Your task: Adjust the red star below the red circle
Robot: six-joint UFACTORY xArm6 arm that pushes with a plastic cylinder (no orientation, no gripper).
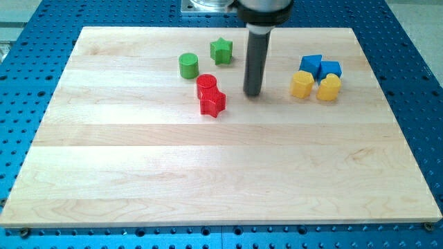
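The red circle [206,84] stands on the wooden board [221,173] a little left of the view's centre, near the top. The red star [213,103] lies just below it and slightly to the right, touching it. My tip [252,93] is to the right of both red blocks, level with the gap between them, about a block's width away from the star and not touching it.
A green circle [188,66] and a green star [221,50] lie above the red blocks. To the view's right are two blue blocks [311,64] [331,68] and two yellow blocks [302,84] [329,88] in a cluster.
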